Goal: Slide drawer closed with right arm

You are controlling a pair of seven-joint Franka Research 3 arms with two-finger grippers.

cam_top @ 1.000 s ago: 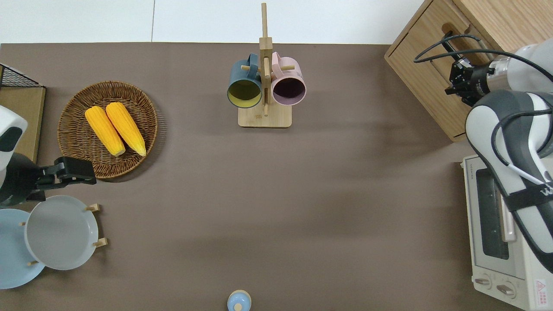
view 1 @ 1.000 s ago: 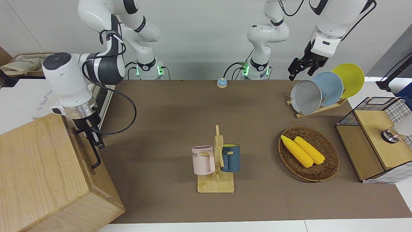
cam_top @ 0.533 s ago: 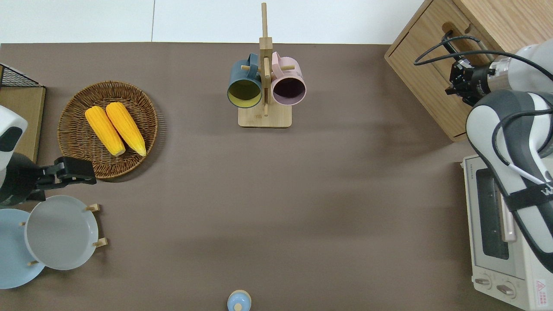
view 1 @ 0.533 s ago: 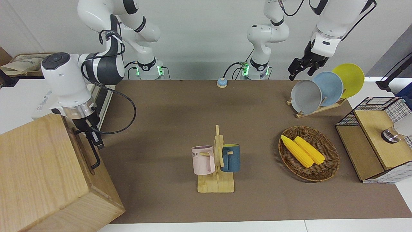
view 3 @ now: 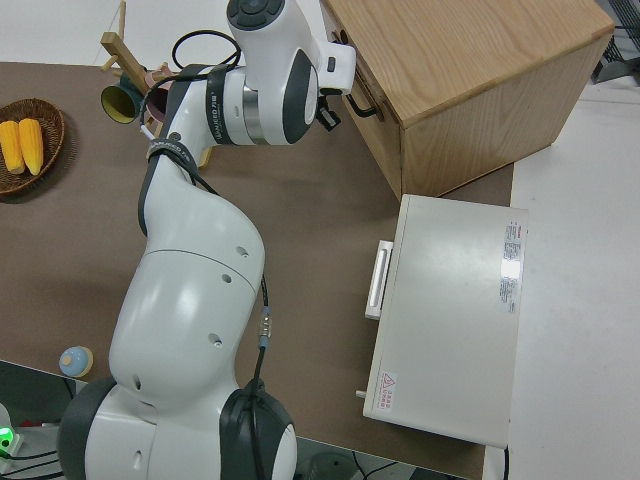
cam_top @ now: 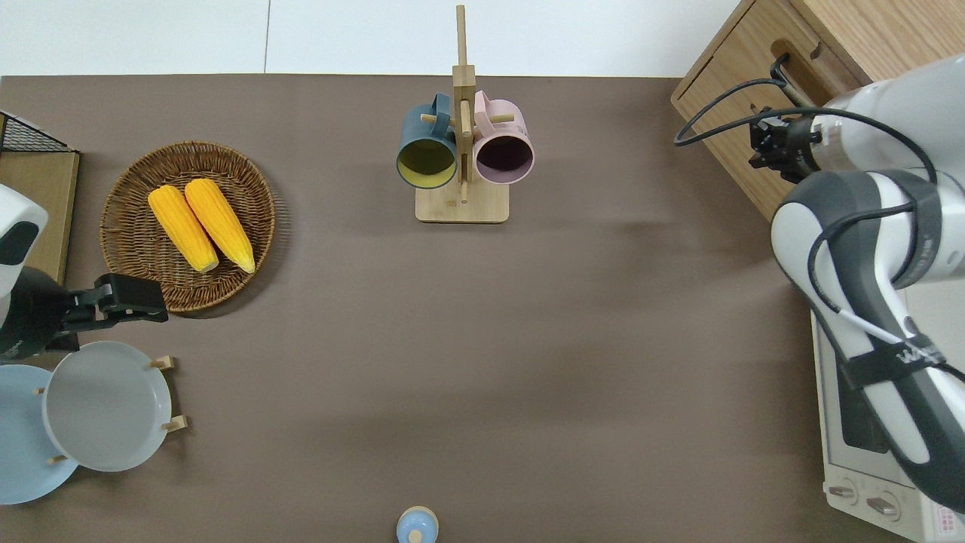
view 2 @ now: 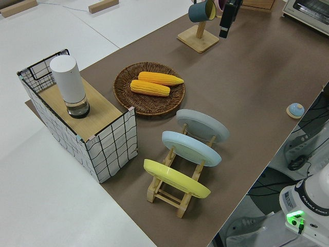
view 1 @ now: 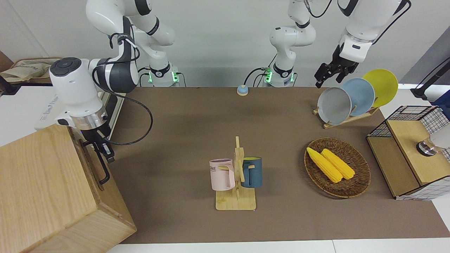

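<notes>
Since a second ago the right gripper [view 1: 105,150] has drawn back from the drawer front and now hangs just off the black handle [view 1: 102,168], no longer pressed in against the panel; in the overhead view it [cam_top: 769,141] has shifted away from the cabinet [cam_top: 874,30] toward the middle of the counter [view 1: 197,126]. Its fingers are together.

The drawer [view 1: 92,160] sits high in the cabinet's face, at the right arm's end of the counter, farther from the robots than the toaster oven [view 3: 450,330]. Its front panel looks flush or nearly flush with the cabinet frame, so the closing push seems done or all but done.

As for handling, the drawer is likely stiff, solid wood running on slides: not fragile, and it should move straight in under a steady push without much force. The flat panel beside the handle is the better place to press, since the thin round bar could let the fingers slip off it sideways. A push near the panel's middle should keep the drawer from skewing and binding. The cabinet looks heavy enough to stay put.

The left arm [view 1: 355,38] is parked.
</notes>
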